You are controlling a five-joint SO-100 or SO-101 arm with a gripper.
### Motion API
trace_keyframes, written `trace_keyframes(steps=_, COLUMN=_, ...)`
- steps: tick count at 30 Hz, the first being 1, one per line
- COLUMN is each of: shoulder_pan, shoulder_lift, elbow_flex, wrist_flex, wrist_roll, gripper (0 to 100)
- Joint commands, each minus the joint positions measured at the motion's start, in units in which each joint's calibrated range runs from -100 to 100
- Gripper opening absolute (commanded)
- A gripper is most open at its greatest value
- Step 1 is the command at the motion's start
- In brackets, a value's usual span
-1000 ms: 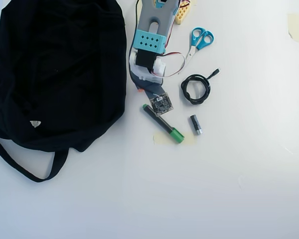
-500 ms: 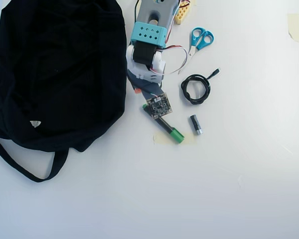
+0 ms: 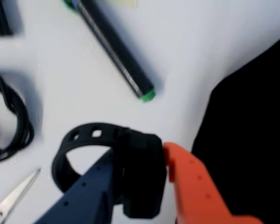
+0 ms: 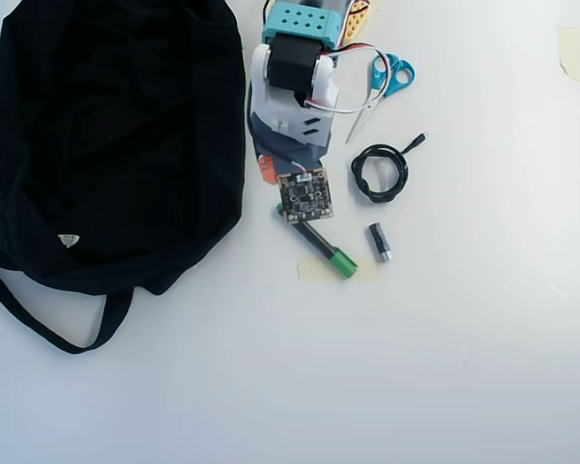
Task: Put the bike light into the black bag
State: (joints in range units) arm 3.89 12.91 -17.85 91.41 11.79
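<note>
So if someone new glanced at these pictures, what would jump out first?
The black bag fills the overhead view's upper left, far bigger than anything else. In the wrist view, the tool, one finger navy and one orange, is clamped on the bike light, whose strap loops out to the left. A green-capped marker lies just below the arm.

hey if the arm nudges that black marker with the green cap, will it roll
Probably. The marker looks round and lies flat on the smooth white table, so a sideways nudge would likely roll it. Pushed along its length, it would more likely slide.
</note>
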Motion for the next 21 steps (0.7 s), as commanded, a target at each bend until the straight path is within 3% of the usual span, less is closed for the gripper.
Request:
trace_keyframes(steps=1, shoulder_pan=-0.3, shoulder_lift=-1.6, elbow_flex=-6.9, wrist_flex=0.3, wrist_roll=-0.2, gripper=2)
trace_keyframes(steps=5, shoulder_pan=0.5, shoulder_lift=-1.6, elbow_flex=-10.9, wrist_flex=0.3, wrist_roll=-0.3, gripper=2)
trace_keyframes(steps=12, shoulder_pan=1.4, shoulder_lift=-1.6, elbow_flex=-16.6, wrist_flex=0.3, wrist_roll=-9.4, gripper=2)
trace_keyframes(steps=21, shoulder_pan=2.5, shoulder_lift=-3.4, elbow_flex=-17.6, wrist_flex=0.0, wrist_roll=-13.1, gripper=2)
